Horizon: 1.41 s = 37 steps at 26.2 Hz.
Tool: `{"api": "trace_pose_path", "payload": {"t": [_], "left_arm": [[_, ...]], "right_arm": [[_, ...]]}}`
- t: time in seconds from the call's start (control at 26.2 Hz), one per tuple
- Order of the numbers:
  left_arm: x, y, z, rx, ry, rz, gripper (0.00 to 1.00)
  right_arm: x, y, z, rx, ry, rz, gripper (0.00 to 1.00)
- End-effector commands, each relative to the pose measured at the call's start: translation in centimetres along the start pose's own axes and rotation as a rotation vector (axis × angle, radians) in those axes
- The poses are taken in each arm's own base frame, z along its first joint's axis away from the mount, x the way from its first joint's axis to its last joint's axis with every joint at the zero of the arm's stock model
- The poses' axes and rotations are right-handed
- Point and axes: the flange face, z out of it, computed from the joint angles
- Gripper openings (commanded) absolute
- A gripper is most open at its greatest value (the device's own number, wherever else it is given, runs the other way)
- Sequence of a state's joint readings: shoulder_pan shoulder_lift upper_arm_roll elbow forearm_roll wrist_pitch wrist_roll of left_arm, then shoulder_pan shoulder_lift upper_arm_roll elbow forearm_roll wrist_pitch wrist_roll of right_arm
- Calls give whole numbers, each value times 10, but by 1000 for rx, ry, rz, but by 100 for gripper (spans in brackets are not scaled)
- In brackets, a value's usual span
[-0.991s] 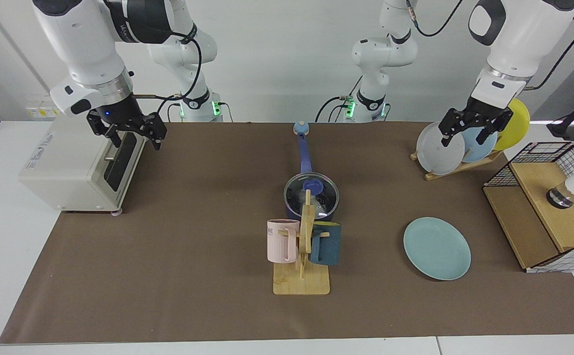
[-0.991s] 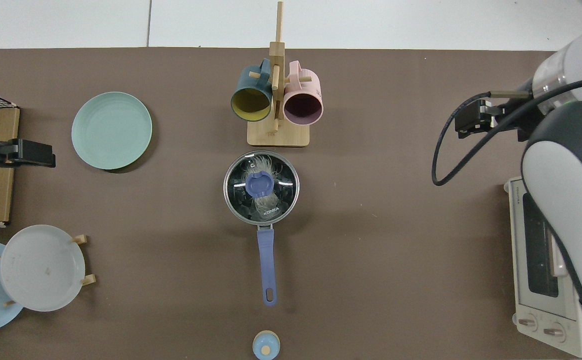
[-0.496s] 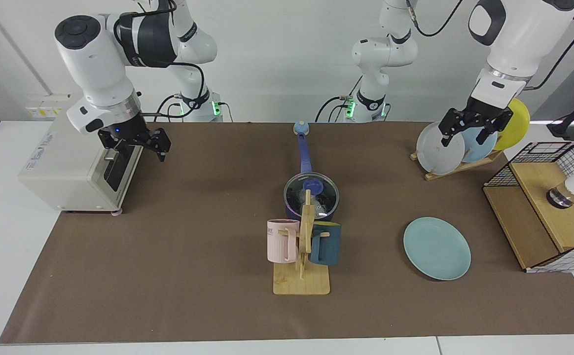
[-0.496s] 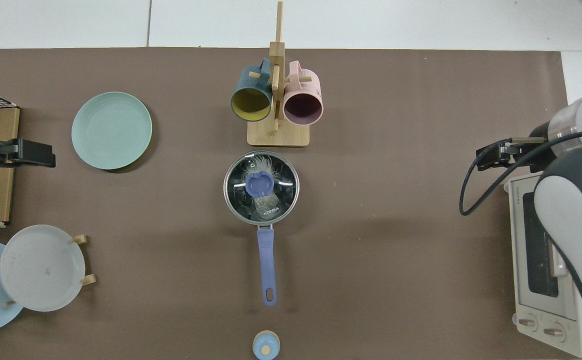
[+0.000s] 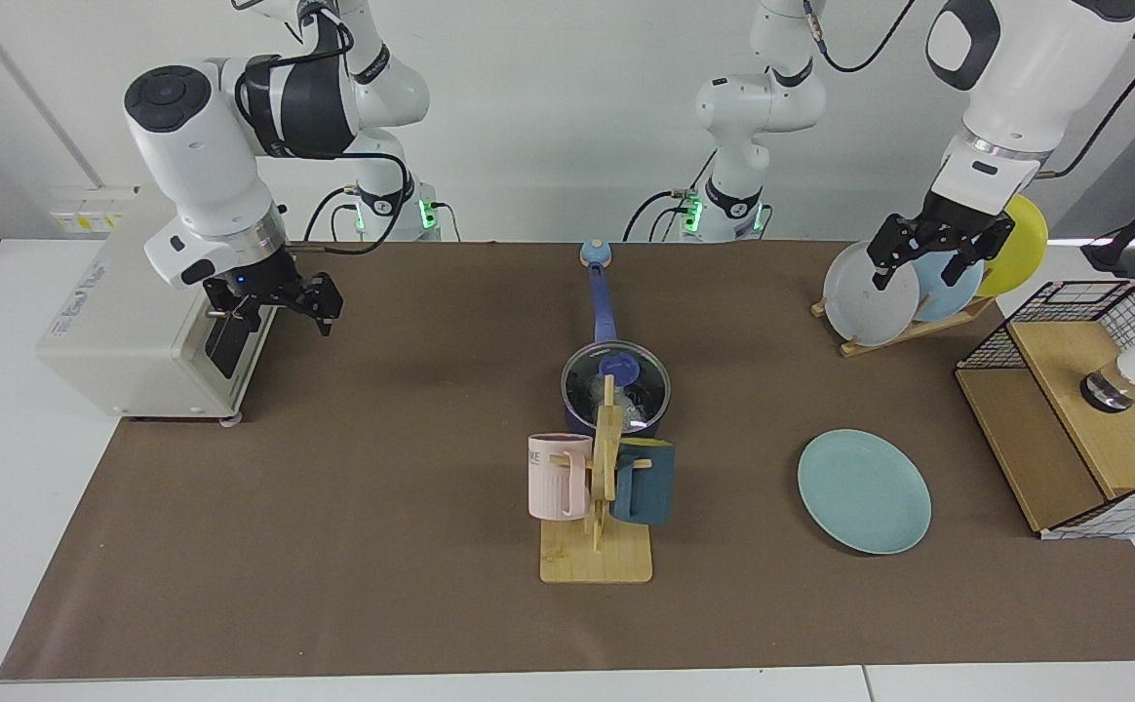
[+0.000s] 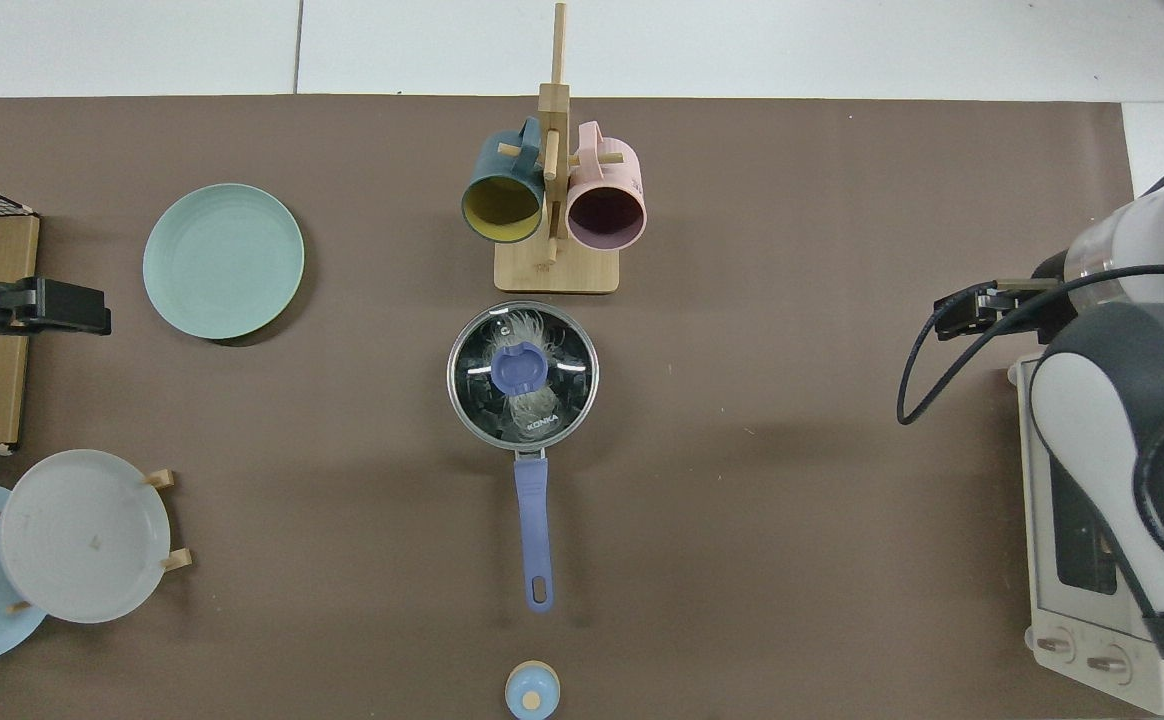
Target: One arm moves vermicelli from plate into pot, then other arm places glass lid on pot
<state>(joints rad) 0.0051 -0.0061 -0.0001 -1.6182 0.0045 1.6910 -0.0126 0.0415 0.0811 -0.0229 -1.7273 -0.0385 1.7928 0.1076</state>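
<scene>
bright, even overhead light | soft shadows | glare on glass lid (image 6: 522, 372) | sharp

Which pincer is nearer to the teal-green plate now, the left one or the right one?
Left. The left pincer hangs above the plate rack, behind the plate. The right pincer is across the table beside the toaster oven.

mug rack (image 5: 599, 507) just beside pot (image 6: 522, 375); elsewhere open mat (image 6: 792, 550)
</scene>
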Motion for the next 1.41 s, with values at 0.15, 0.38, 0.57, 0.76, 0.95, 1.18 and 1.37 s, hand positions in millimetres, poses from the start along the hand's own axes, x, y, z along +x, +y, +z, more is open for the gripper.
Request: {"api": "trace_pose_path", "payload": {"t": [0.15, 0.38, 0.57, 0.76, 0.95, 1.18, 1.37], "left_arm": [[-9, 1, -1, -14, -4, -1, 100], [-9, 1, -1, -14, -4, 1, 100], [-9, 1, -2, -14, -2, 1, 100], [-9, 1, -1, -14, -4, 1, 100], [-9, 1, -1, -14, -4, -1, 100], [-9, 1, -1, -14, -4, -1, 100], [-9, 1, -2, -14, -2, -1, 100]], "right_arm": [[-23, 5, 22, 26, 42, -6, 99], [-31, 3, 29, 27, 67, -11, 99], [-29, 6, 27, 27, 68, -16, 99], [-24, 0, 22, 28, 76, -15, 99], [-24, -1, 4, 29, 84, -19, 99], [-30, 9, -28, 24, 46, -16, 99], [-40, 10, -38, 24, 29, -22, 99]]}}
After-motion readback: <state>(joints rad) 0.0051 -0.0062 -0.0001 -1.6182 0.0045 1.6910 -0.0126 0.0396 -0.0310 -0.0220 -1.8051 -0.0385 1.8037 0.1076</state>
